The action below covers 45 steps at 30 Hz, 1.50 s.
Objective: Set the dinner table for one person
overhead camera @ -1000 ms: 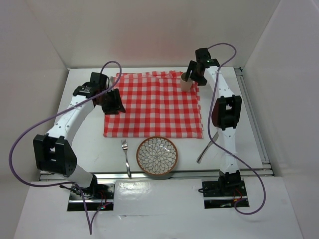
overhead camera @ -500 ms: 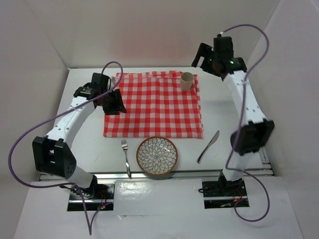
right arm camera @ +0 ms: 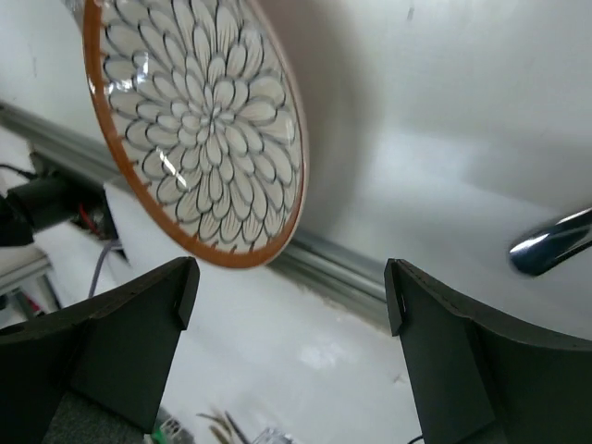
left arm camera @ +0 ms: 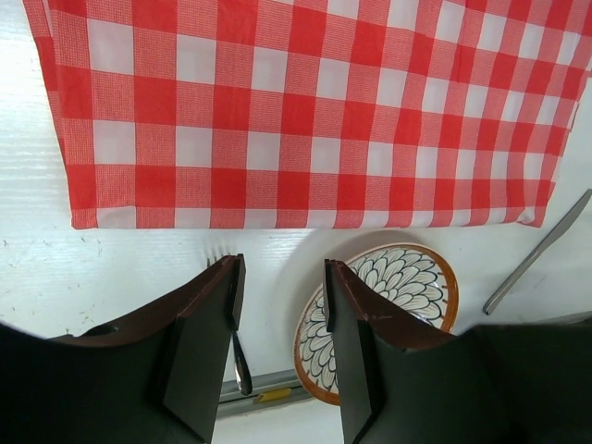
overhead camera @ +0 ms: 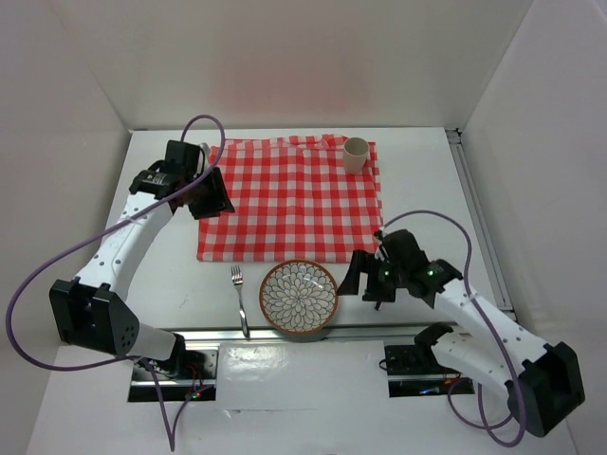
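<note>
On the white dinner table (overhead camera: 432,190) lies a red-and-white checked cloth (overhead camera: 294,199) with a beige cup (overhead camera: 356,154) upright on its far right corner. In front of the cloth sit a flower-patterned plate (overhead camera: 299,297) and, to its left, a fork (overhead camera: 240,299). My left gripper (overhead camera: 213,196) hovers over the cloth's left edge, open and holding nothing (left arm camera: 282,277). My right gripper (overhead camera: 360,282) hangs low just right of the plate, open wide and empty (right arm camera: 291,287). The arm hides the knife from above. The knife shows in the left wrist view (left arm camera: 541,250) and its tip in the right wrist view (right arm camera: 555,242).
A metal rail (overhead camera: 313,334) runs along the table's near edge, close under my right gripper (right arm camera: 370,268). White walls close off the back and both sides. Purple cables loop off both arms.
My right arm left the cup at the cloth's far corner, lifted away, then swung down to the front beside the plate, jaws wide. My left elbow shifted slightly toward the front.
</note>
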Each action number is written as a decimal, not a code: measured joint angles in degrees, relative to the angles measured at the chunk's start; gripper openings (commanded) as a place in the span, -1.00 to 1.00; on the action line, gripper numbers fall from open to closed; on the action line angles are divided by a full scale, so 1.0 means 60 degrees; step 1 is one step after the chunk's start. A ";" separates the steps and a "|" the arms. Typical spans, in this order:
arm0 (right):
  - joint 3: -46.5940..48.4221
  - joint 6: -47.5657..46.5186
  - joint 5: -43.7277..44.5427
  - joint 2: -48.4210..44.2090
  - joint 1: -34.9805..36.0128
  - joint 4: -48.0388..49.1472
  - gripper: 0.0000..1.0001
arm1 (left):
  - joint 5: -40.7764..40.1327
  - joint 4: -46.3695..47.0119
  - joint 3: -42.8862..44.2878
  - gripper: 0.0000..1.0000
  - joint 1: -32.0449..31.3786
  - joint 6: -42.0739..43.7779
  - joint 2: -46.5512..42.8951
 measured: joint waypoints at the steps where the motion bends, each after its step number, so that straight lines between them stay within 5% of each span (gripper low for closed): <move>1: -0.0455 0.0302 -0.0120 -0.0331 0.0251 -0.0029 0.88 | -0.0011 0.0000 -0.0018 0.13 0.0000 -0.0007 -0.0007; 6: -0.1592 0.1395 -0.0481 -0.1107 0.0765 0.1191 0.88 | -0.0018 -0.0066 -0.0109 0.13 0.0000 -0.0025 -0.0015; 14: -0.2036 0.1851 -0.0514 0.0925 0.1140 0.3202 0.65 | -0.0025 -0.0138 -0.0117 0.13 0.0000 -0.0029 -0.0080; 28: -0.2080 0.1883 -0.0579 0.2947 0.1297 0.5402 -0.21 | -0.0022 -0.0138 -0.0131 0.13 0.0000 -0.0022 -0.0069; 30: -0.2087 0.1851 -0.0576 0.3005 0.1304 0.5512 -0.48 | -0.0022 -0.0135 -0.0131 0.13 0.0000 -0.0015 -0.0055; 34: -0.2073 0.1832 -0.0415 0.3024 0.1315 0.5377 -1.00 | -0.0022 -0.0131 -0.0131 0.13 0.0000 -0.0007 -0.0047; 45: 0.0969 0.0579 0.0678 0.2091 0.1206 0.1024 -1.00 | -0.0018 -0.0208 0.0036 0.13 0.0000 -0.0004 -0.0033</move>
